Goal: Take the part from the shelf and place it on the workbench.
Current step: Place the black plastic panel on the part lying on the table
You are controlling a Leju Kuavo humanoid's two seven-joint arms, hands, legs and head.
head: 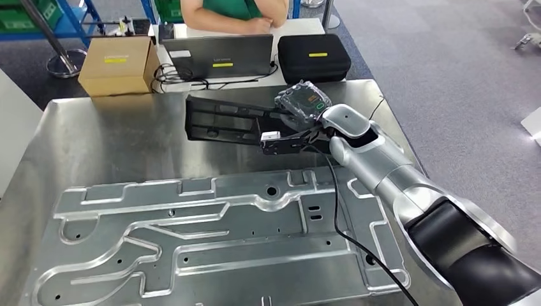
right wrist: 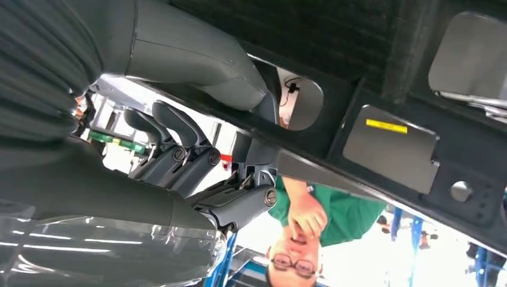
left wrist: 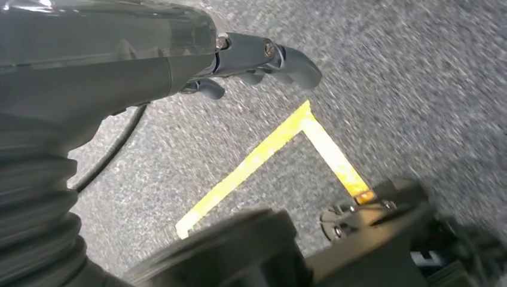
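Over the far half of the workbench (head: 83, 137) we have the right hand (head: 295, 141) gripping the black part (head: 220, 121) at its right end; in the right wrist view the thumb (right wrist: 197, 66) lies on one face and the fingers (right wrist: 179, 149) curl round the other. We cannot tell from the head view whether the part's left end is just above the sheet or touching it. The left hand (left wrist: 257, 60) hangs over the grey floor (left wrist: 418, 78), holding nothing, fingers loosely curled.

We judge the step to be set-down. The stamped metal panel (head: 210, 242) lies nearer us; we should lower onto bare sheet beyond it, keeping the part level. The part is long and held at one end, so we expect it to droop or swing; we should descend slowly and open the fingers only once it rests flat. The laptop (head: 220, 56) and cardboard box (head: 118, 64) sit past the bench's far edge, near enough to mind.
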